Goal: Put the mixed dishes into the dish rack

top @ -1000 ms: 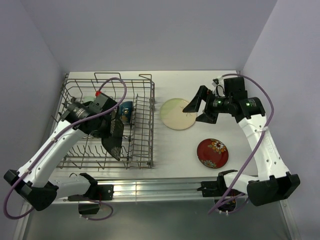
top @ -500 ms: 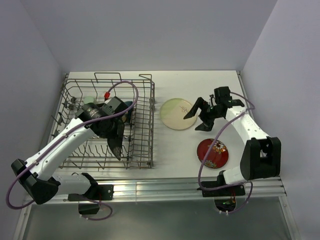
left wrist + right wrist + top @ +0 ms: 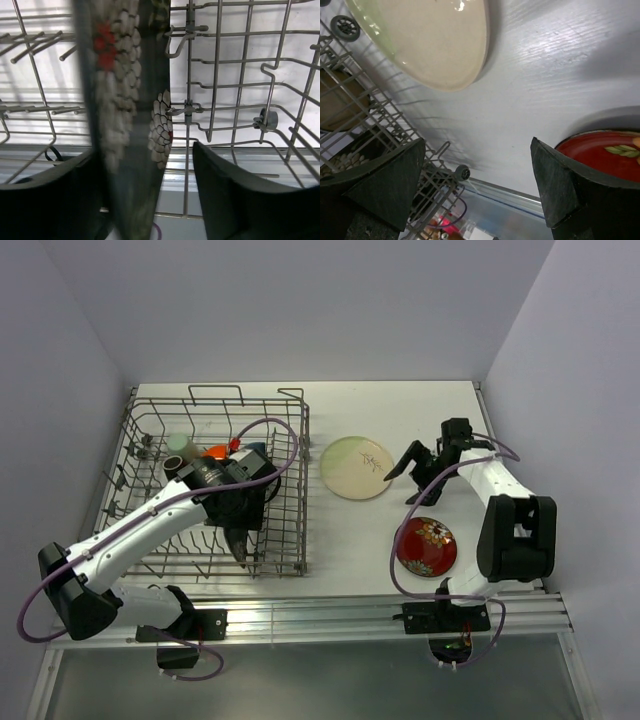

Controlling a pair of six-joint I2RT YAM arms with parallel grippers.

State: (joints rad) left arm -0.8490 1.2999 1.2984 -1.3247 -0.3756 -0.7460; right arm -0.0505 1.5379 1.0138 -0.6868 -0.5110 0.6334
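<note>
Reaching down into the rack, the left gripper is parted around the black plate, which stands on edge near the rack's right wall. The right arm folds low, its right gripper wide and empty between the green plate and the red plate.

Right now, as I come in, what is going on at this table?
Dishes are being loaded into the dish rack. The left hand is inside the rack, with a black floral plate standing on edge between its open fingers, not clamped. The right hand, open, hovers over the table between the pale green plate and the red floral plate; both lie flat outside the rack.
</note>
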